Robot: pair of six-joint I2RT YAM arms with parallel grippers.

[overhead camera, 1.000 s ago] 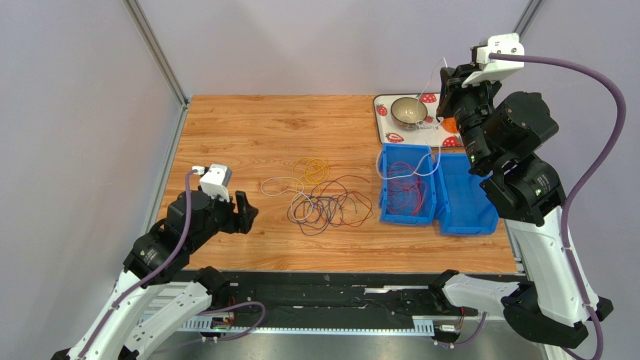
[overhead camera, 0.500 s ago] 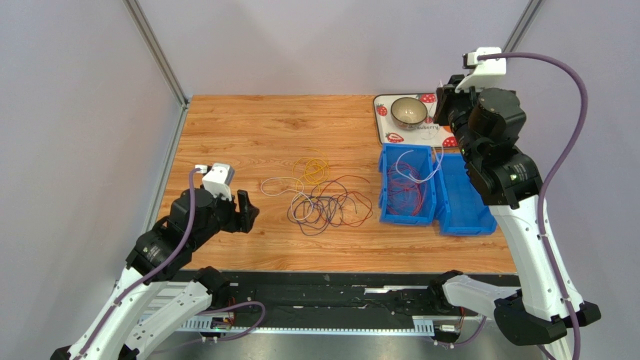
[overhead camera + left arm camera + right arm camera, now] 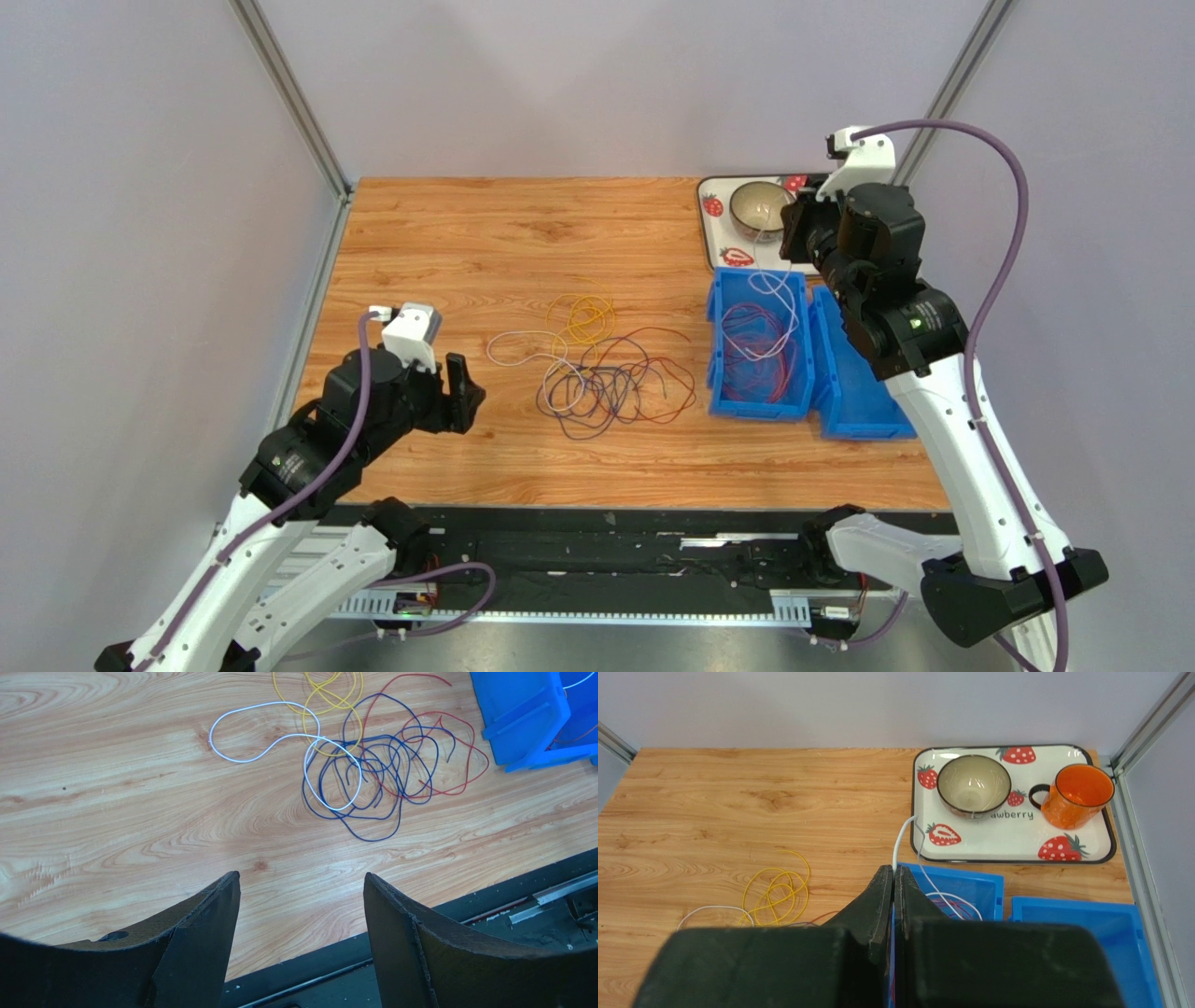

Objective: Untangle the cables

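The cables [image 3: 610, 381] lie mostly in a loose knot of purple, red, yellow and white loops on the table [image 3: 463, 238], while a few red ones sit in the left blue bin [image 3: 758, 408]. The right gripper [image 3: 893, 871] is pinched shut on 1 white cable [image 3: 898, 840] that dangles into that bin, so the step in hand looks like dropping off a freed strand; next it must let go above the bin. The left gripper [image 3: 302, 882] hovers wide apart, holding nothing, beside the knot.
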